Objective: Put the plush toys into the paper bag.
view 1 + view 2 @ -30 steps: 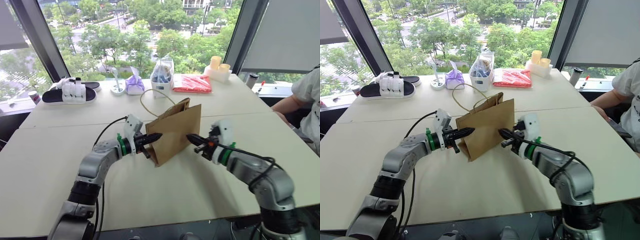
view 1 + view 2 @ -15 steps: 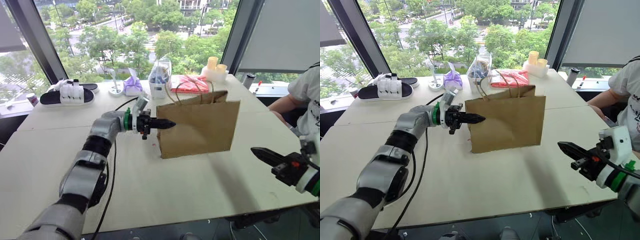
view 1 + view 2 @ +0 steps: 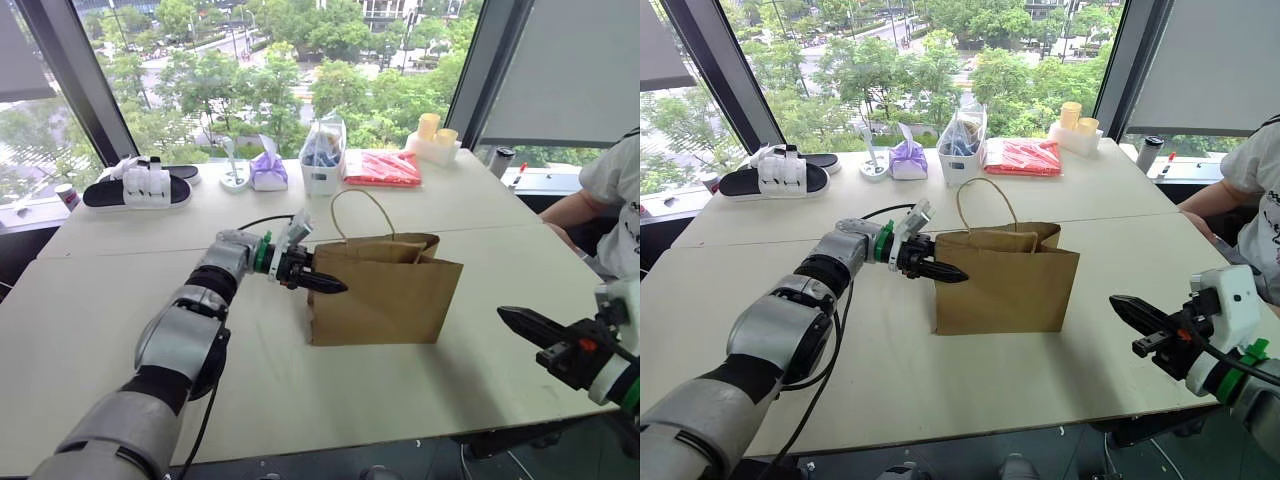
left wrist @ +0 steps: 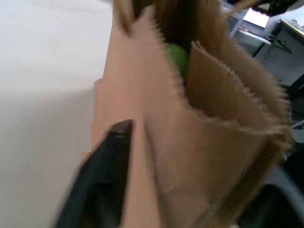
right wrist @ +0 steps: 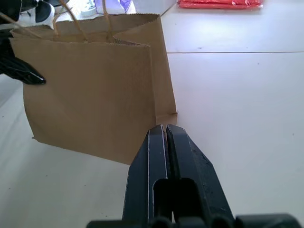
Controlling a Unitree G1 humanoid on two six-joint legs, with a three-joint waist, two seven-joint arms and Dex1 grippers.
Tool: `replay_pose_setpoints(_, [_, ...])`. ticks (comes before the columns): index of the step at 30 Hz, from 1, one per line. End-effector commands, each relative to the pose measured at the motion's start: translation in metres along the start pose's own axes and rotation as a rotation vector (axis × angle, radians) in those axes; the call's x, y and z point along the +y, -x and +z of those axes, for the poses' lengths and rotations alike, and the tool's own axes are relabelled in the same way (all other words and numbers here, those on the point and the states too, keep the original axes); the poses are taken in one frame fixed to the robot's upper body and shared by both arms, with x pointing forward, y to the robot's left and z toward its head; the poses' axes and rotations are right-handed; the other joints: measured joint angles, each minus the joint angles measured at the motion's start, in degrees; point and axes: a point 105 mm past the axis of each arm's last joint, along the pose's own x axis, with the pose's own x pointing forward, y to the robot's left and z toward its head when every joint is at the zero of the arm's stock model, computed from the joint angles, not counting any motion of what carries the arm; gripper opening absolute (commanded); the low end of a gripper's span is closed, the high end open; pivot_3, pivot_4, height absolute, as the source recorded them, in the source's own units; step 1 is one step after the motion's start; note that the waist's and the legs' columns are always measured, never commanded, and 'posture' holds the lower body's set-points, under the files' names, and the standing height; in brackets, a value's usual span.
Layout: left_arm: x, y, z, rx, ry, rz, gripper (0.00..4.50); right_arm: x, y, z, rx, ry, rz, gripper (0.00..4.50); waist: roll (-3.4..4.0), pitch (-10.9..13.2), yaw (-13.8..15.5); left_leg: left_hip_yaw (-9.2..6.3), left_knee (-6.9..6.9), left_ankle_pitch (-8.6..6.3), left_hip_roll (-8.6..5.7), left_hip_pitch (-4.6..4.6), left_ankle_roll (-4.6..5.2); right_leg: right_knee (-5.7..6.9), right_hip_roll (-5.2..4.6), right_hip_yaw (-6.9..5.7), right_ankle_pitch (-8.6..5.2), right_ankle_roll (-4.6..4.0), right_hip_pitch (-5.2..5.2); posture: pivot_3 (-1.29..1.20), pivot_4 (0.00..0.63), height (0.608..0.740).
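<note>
Beside the left gripper [image 3: 330, 285], whose black tip sits at the bag's upper left edge, one brown paper bag [image 3: 385, 300] stands upright on the table [image 3: 120, 300], plain and without readable print; those fingers are parted. One green plush toy [image 4: 176, 59] shows inside the bag. Well right of the bag, the right gripper [image 5: 166, 130] is clenched, empty.

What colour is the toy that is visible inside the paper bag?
Light green: the plush toy shows inside the open mouth of the paper bag, best in the left wrist view.
</note>
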Motion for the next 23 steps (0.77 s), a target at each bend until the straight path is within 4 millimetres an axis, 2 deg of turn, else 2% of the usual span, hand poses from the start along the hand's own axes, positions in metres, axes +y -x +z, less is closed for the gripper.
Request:
replay_pose_setpoints(1, [0.002, 0.025, 0.016, -0.03, -0.063, 0.053, 4.46, 0.008, -0.006, 0.008, -0.003, 0.06, 0.063, 0.0, 0.0, 0.0, -0.19, 0.0, 0.0, 0.0, 0.0, 0.0, 0.0, 0.0, 0.0, 0.0, 0.0, 0.0, 0.0, 0.0, 0.15, 0.74])
replay_pose_setpoints(7, [-0.002, 0.076, 0.022, -0.074, -0.097, 0.181, 4.46, 0.013, -0.022, 0.01, 0.061, 0.149, 0.203, 0.0, 0.01, 0.0, -0.18, 0.03, -0.03, 0.0, 0.02, 0.07, 0.0, 0.05, 0.02, 0.02, 0.0, 0.0, 0.0, 0.0, 0.15, 0.74])
replay_pose_setpoints(9, [-0.005, 0.087, 0.024, -0.094, -0.084, 0.208, 4.46, 0.014, -0.028, 0.011, 0.068, 0.168, 0.227, 0.0, 0.01, 0.0, -0.06, 0.01, -0.02, 0.0, 0.02, 0.06, 0.0, 0.05, 0.02, 0.01, 0.0, 0.0, -0.01, 0.0, 0.15, 0.74])
replay_pose_setpoints(13, [-0.027, 0.109, 0.026, -0.138, -0.073, 0.293, 4.46, 0.017, -0.036, 0.009, 0.089, 0.198, 0.299, 0.0, 0.01, -0.01, -0.12, -0.02, 0.02, -0.02, 0.05, 0.01, 0.03, 0.05, -0.02, 0.03, -0.01, 0.02, -0.01, 0.0, 0.15, 0.74])
replay_pose_setpoints(17, [-0.071, 0.106, 0.01, -0.167, -0.035, 0.375, 4.46, 0.028, -0.031, 0.005, 0.11, 0.201, 0.369, 0.0, 0.06, -0.03, -0.11, -0.03, -0.07, -0.07, 0.19, 0.02, 0.11, 0.12, -0.07, 0.07, -0.02, 0.03, -0.1, 0.0, 0.15, 0.74])
replay_pose_setpoints(23, [-0.113, 0.092, -0.012, -0.206, 0.033, 0.515, 4.46, 0.041, -0.034, 0.012, 0.096, 0.199, 0.43, 0.0, 0.05, -0.02, 0.15, -0.01, 0.02, -0.07, 0.2, 0.07, 0.1, 0.01, -0.09, 0.08, -0.02, 0.01, 0.02, 0.0, 0.15, 0.74])
